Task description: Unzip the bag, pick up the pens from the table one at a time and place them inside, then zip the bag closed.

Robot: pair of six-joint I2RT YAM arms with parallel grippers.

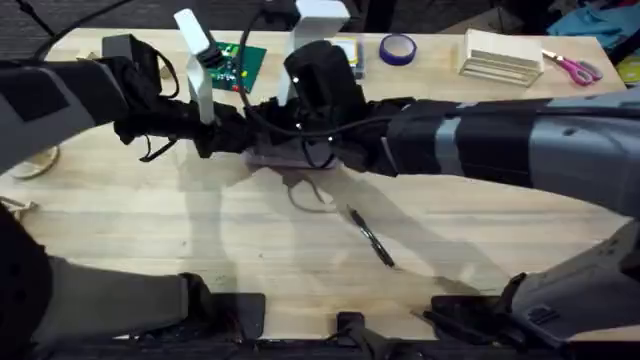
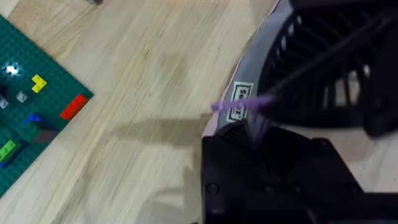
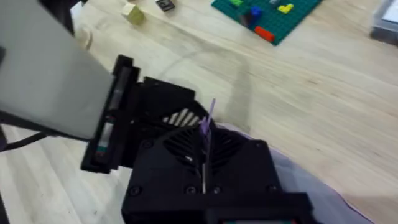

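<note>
near the green brick plate [image 1: 232,66], both hands crowd the bag [image 1: 283,156]; their grip state unclear.

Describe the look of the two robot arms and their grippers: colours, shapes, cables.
Both arms have grey tubular links joined by bulky black joint housings. The left arm carries looping black cables near its wrist. The right arm alternates grey and black bands. The left gripper is a boxy black body; the right gripper is black too, with slotted vents on its housing.

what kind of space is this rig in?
Probably a robotics lab or workshop bench: a pale plank table with odd props on it, a green brick baseplate, a tape roll and pink-handled scissors.
</note>
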